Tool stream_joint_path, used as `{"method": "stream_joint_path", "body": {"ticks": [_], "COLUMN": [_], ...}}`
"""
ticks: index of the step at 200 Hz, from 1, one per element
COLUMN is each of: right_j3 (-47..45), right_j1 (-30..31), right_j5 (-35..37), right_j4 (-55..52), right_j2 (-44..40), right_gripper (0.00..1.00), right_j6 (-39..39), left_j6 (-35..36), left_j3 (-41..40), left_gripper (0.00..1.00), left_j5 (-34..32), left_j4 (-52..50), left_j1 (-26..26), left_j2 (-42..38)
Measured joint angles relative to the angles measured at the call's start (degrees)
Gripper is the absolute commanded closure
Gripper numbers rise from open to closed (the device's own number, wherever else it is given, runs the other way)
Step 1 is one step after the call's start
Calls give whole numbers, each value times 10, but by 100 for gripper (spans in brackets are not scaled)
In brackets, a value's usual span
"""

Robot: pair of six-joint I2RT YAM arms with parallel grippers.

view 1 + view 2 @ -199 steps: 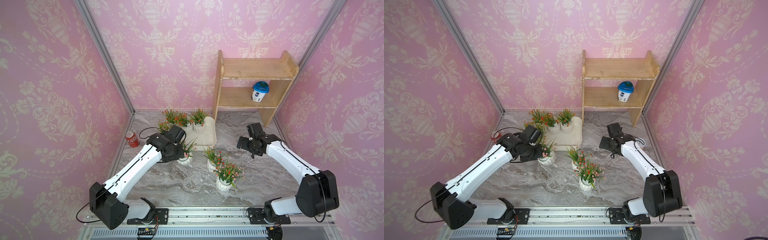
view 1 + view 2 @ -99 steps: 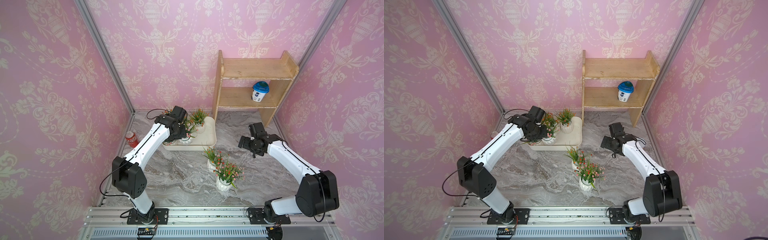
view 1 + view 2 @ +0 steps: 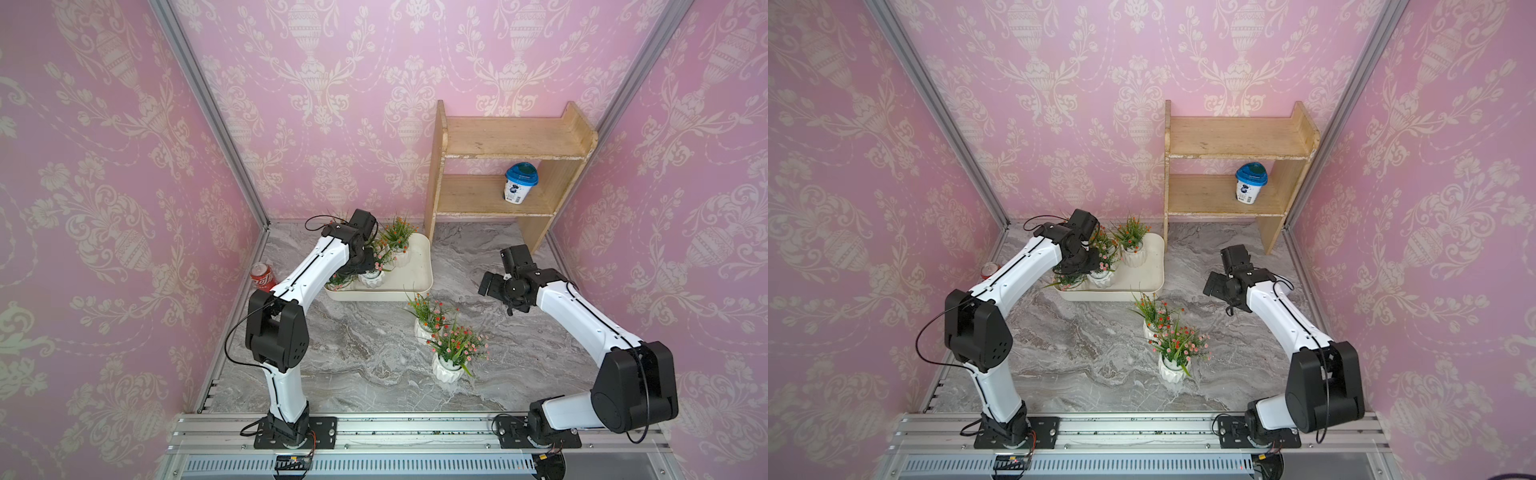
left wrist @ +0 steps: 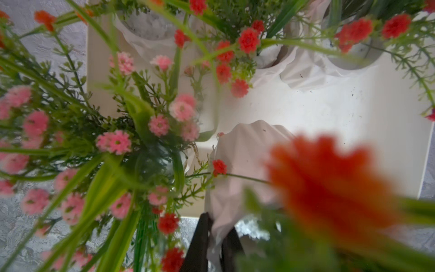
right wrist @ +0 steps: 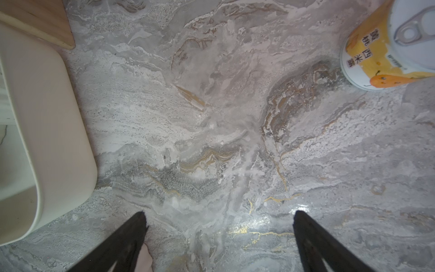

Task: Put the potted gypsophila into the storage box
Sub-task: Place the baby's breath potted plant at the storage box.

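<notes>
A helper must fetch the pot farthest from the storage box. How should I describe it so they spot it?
Find the cream storage box on the marble table. Two potted plants stand outside it; yours is the pot closer to the front rail. It has mixed pink and red blossoms, its neighbour only orange-red.

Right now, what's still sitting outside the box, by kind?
Potted plants: 2
Red soda can: 1
Yellow-label can: 1
Blue-lidded tub: 1
Wooden shelf: 1
Total: 6
</notes>
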Motion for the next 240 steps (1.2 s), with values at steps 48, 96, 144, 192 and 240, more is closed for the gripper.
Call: {"method": "stream_joint_path", "body": {"ticks": [48,96,144,192,240], "right_j3": [0,-7,-11,-16,-19], "right_j1": [-4,-6,-7,-7,-7], "right_j5": [0,-1,-5,-5,-5], "right_j4": [0,4,5,7,10], "right_j2": [0,0,0,0,0], "right_gripper": [0,0,0,0,1], "right_j6": [-1,-1,-1,-1,-1], "left_j6": [3,13,23,33,36], "left_j3": [10,12,12,20,25], "left_gripper": [100,100,100,100,99], "left_j5": [0,1,1,0,0], "left_j4": [2,-4,-17,-25,-28], "left_j1": [4,4,6,9,9], "left_j2": [18,44,47,68,83]}}
